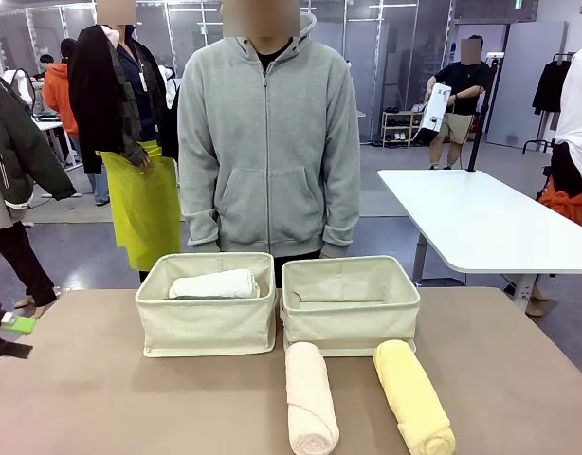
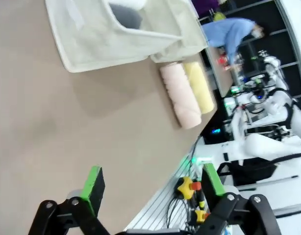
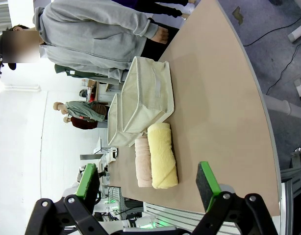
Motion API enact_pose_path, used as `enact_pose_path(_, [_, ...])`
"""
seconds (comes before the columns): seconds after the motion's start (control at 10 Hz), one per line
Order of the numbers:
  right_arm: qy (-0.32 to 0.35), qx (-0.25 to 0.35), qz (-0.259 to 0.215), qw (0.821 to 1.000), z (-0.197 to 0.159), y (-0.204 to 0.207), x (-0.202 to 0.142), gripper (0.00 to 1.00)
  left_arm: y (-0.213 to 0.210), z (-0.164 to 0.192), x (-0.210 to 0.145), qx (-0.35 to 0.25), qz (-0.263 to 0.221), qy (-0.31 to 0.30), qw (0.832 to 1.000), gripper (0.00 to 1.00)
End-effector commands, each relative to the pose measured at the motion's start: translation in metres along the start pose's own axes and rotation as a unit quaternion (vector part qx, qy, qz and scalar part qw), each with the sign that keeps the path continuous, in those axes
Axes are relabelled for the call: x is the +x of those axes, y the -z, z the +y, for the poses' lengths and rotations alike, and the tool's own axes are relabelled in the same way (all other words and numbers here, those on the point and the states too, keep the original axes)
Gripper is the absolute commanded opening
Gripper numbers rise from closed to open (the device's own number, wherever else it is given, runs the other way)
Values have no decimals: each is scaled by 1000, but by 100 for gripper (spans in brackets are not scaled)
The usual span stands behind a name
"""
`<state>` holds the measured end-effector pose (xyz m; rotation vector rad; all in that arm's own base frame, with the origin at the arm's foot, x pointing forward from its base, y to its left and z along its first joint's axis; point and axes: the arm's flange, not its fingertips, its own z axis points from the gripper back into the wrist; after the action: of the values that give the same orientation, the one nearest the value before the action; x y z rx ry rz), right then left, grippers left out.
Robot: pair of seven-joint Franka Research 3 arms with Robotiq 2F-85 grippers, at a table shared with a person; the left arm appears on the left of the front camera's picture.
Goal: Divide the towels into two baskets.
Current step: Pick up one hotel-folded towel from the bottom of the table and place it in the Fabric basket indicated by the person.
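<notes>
Two rolls, peach towel (image 1: 311,398) and yellow towel (image 1: 413,396), are lying end-on, nearer the right fingers (image 3: 207,178); these and the left fingers (image 2: 93,183) are gaping wide.

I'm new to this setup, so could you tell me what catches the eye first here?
A left basket and a right basket, both cream, stand side by side at the table's far middle, a white towel lying in the left one. A peach towel and a yellow towel lie rolled on the table in front of the right basket, and a person in a grey hoodie stands behind.
</notes>
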<state>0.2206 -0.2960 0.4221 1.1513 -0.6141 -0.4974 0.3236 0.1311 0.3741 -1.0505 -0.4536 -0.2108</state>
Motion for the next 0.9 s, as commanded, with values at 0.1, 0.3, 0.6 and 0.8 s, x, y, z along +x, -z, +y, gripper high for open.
enact_pose_path(0.1, [-2,6,-5,1000,2,0,-2,100,-10,27,-25,-51,28,-29,998,100])
enact_pose_path(0.3, [-2,6,-5,1000,2,0,-2,100,-6,15,-24,-46,-3,-7,999,100])
enact_pose_path(0.6, [-2,6,-5,1000,2,0,-2,100,-6,15,-24,-46,-3,-7,999,100])
enact_pose_path(0.8, [-2,6,-5,1000,2,0,-2,100,-6,15,-24,-46,-3,-7,999,100])
